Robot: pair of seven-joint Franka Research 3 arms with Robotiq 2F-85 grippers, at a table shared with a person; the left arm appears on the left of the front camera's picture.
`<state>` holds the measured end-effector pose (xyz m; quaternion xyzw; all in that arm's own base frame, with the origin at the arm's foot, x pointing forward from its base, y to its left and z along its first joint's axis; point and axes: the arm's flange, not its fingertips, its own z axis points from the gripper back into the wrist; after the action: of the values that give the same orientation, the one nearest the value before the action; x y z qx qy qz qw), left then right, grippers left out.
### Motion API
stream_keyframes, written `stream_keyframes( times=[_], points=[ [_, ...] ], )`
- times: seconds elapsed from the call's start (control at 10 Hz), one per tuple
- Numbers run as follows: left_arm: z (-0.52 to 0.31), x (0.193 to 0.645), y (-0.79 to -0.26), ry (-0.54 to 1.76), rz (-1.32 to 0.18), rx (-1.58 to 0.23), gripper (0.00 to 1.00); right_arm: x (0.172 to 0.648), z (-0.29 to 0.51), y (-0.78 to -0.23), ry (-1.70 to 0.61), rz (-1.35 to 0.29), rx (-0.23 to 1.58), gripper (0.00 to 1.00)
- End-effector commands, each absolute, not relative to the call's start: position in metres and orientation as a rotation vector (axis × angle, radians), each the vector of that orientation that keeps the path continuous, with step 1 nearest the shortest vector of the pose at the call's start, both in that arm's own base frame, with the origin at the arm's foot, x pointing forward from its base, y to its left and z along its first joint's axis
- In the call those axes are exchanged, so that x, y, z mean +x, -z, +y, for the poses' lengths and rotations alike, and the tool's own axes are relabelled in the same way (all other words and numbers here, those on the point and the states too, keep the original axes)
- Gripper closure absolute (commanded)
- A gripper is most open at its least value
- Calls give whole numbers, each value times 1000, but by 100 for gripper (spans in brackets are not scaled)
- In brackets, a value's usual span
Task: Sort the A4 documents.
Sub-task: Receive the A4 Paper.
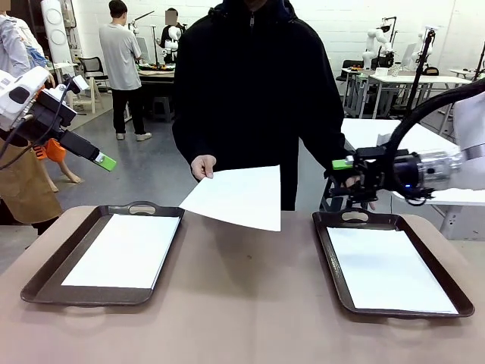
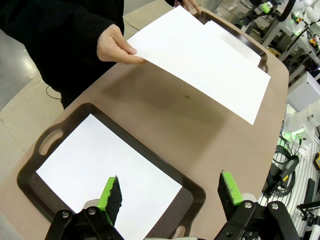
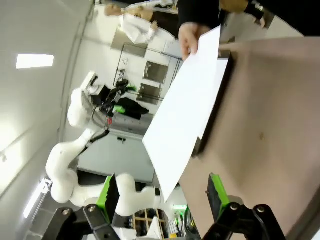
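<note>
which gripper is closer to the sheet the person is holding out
Right, though not by much. The right gripper hangs open just off the held sheet's right side; the left gripper, also open, is farther off to its left.

Two trays sit on the table (image 1: 242,303), one toward its left end (image 1: 45,273) and one toward its right end (image 1: 327,250), well apart, with bare tabletop between them. A sheet (image 1: 125,250) lies flat in the left tray and another sheet (image 1: 386,269) lies flat in the right tray. Behind the table's far edge, between the trays, stands a person whose hand (image 1: 203,166) holds a third sheet (image 1: 239,197) tilted above the middle of the table, clear of both trays.
</note>
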<state>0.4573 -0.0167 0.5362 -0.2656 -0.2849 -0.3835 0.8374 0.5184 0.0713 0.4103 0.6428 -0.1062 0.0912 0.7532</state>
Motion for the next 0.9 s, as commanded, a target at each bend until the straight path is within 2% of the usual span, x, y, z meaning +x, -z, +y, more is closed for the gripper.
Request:
stream_keyframes(
  times=[0.0,0.3,0.8],
  points=[
    [-17,457,-537,817,-605,-559,0,538,97,-390,-148,-237,1366,7],
    [-17,457,-537,817,-605,-559,0,548,131,-363,-103,-189,1369,7],
    [-17,457,-537,817,-605,-559,0,545,173,-363,-75,-160,1454,7]
  ],
)
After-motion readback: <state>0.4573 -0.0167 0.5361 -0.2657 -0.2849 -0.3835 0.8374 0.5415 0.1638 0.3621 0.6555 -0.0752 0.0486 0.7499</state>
